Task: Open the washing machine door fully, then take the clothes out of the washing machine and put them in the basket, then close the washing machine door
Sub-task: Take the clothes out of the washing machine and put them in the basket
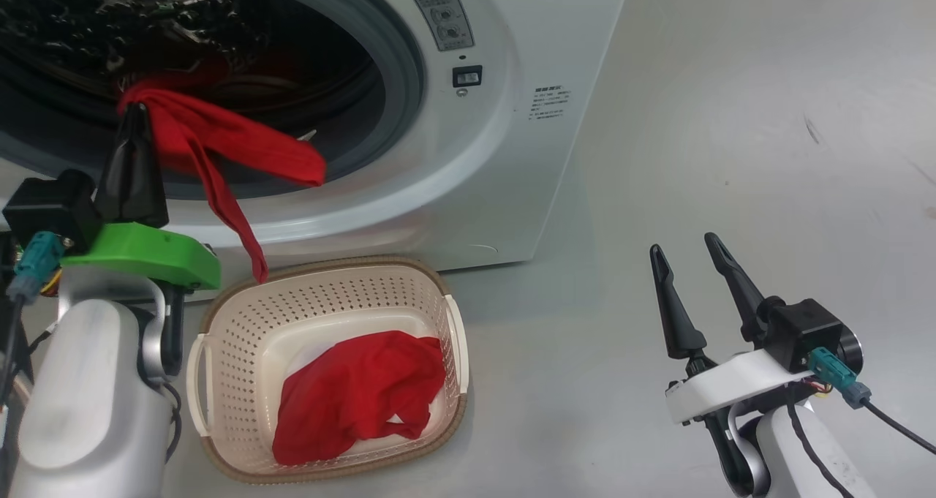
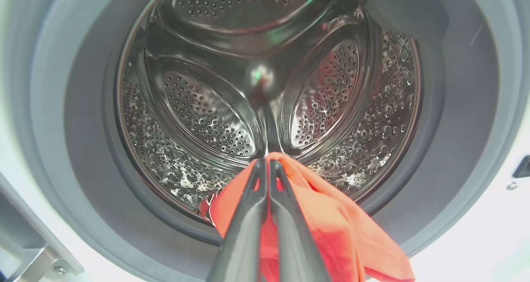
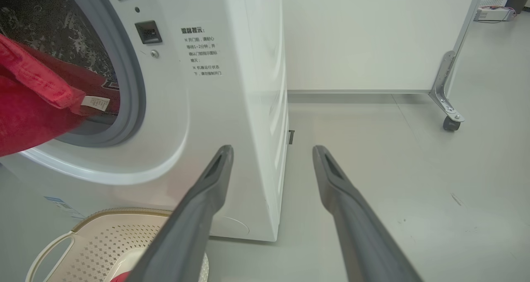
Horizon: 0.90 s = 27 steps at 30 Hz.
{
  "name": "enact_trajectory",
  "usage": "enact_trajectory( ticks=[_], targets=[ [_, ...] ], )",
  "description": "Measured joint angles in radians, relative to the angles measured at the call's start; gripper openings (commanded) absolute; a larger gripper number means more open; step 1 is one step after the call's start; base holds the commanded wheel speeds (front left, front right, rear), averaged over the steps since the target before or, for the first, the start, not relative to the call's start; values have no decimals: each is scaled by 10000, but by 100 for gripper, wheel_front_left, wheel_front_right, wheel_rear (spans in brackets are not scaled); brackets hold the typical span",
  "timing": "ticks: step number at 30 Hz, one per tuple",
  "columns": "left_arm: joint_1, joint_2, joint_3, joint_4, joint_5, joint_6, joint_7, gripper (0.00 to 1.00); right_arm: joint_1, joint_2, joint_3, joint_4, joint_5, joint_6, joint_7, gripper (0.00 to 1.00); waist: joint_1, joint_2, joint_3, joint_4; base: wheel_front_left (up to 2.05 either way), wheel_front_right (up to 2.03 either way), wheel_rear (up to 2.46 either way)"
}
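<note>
Grey floor (image 1: 731, 154), basket (image 1: 232, 370) before washing machine (image 1: 512, 154), wheeled partition (image 3: 352, 33)

The right gripper (image 3: 273, 150) held its two dark fingers (image 3: 194, 207) wide apart with nothing between them, pointing toward the front corner of the washing machine (image 3: 207, 108). Red clothes (image 3: 29, 112) with a white label (image 3: 95, 103) hung out of its round opening at the left. The basket (image 3: 89, 242) sat below, near the machine's front. A white panel (image 3: 364, 37) on a wheel (image 3: 450, 124) stood behind on the grey floor (image 3: 414, 182).
</note>
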Motion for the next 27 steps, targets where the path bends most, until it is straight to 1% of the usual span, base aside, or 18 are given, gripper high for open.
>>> enact_trajectory(
  ticks=[4, 15, 17, 21, 25, 27],
  targets=[
    [394, -165, -180, -573, 178, 109, -167, 0, 200, -4, -8, 2, -2, -2, 0, 100, 0, 0, -289, 255, 0, 0, 0],
    [1862, -328, -663, -1921, 362, 251, -117, 0, 580, -29, 79, -21, -81, -25, 0, 100, 0, 0, -963, 815, 0, 0, 0],
    [2220, -376, -725, -2121, 362, 324, 29, 0, 588, -29, 138, -40, -82, -73, 0, 100, 0, 0, -1025, 881, 0, 0, 0],
    [2926, -523, -1062, -2380, 278, 324, 449, 0, 626, -38, 109, -165, -82, -90, 0, 100, 0, 0, -1045, 972, 0, 0, 0],
    [3596, -642, -1400, -2357, 113, 311, 890, 0, 665, -44, 198, -180, -88, -84, 0, 100, 0, 0, -1010, 1036, 0, 0, 0],
    [3952, -675, -1567, -2274, -2, 224, 1120, 0, 666, -44, 226, -207, -94, -84, 0, 100, 0, 0, -995, 1038, 0, 0, 0]
  ],
)
